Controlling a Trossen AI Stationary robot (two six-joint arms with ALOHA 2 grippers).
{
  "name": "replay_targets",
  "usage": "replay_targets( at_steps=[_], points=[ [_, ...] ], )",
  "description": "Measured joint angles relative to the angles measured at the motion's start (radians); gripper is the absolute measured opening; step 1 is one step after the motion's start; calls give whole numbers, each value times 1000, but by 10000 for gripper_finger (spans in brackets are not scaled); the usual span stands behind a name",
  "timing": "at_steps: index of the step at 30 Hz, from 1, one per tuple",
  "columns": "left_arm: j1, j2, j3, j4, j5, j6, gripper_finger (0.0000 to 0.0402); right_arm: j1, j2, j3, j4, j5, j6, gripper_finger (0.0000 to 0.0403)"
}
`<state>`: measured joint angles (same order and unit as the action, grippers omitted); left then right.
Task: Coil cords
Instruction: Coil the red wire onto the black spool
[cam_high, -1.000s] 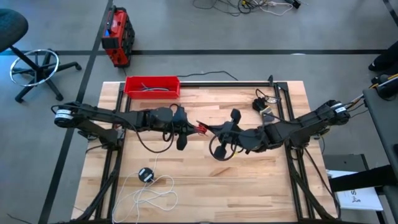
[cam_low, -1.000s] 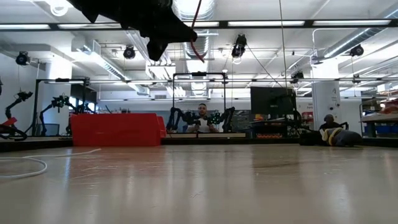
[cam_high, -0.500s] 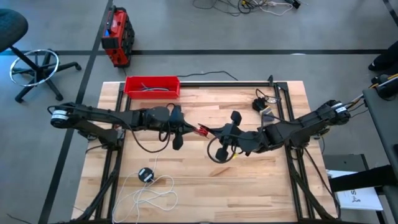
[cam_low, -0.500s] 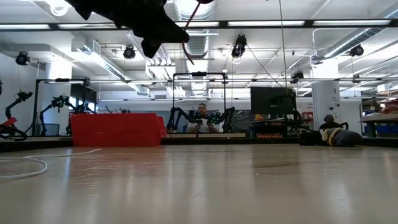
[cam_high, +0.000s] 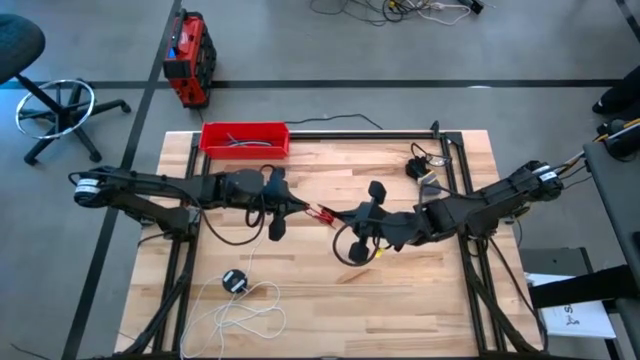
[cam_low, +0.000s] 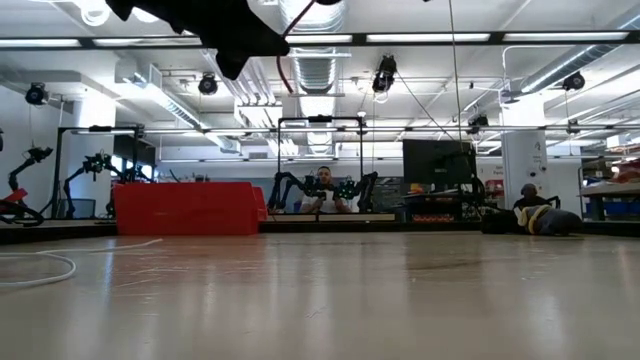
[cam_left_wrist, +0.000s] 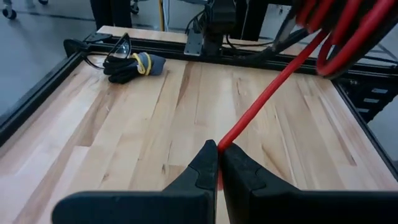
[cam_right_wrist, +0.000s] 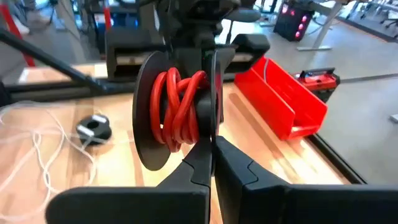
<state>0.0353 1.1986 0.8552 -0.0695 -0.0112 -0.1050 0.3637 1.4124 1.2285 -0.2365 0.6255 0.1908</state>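
Red cord (cam_high: 325, 214) hangs taut above mid-table between the arms. Left gripper (cam_left_wrist: 217, 163) is clamped on its free end; right gripper (cam_right_wrist: 210, 148) is pinched on the disc (cam_right_wrist: 149, 119) carrying the wound turns. Risk: slack lets loops slip off. White cord (cam_high: 245, 312) lies loose at the near left.

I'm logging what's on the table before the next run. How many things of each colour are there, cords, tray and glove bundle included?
Red: 2, the red cord pinched in the left hand and wound on the disc in the right hand, and the red tray.
White: 1, the white cord.
Dark: 2, the glove bundle and the black round spool by the white cord.
Blue-grey: 1, the cord in the red tray.
Total: 6.
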Motion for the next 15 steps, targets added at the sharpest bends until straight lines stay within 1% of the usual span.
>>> replay_targets(
  at_steps=[5, 10, 12, 15],
  points=[
    [-3, 38, -2, 4, 101, -8, 0, 0, 0, 0, -140, -26, 63, 0],
    [-11, 143, -2, 28, 109, -8, 0, -21, 34, -5, -271, -105, 161, 0],
    [-13, 199, -3, 38, 114, -8, 0, -30, 60, -12, -302, -156, 195, 0],
    [-16, 275, -3, 56, 139, -5, 0, -49, 116, -46, -312, -282, 243, 0]
  ],
)
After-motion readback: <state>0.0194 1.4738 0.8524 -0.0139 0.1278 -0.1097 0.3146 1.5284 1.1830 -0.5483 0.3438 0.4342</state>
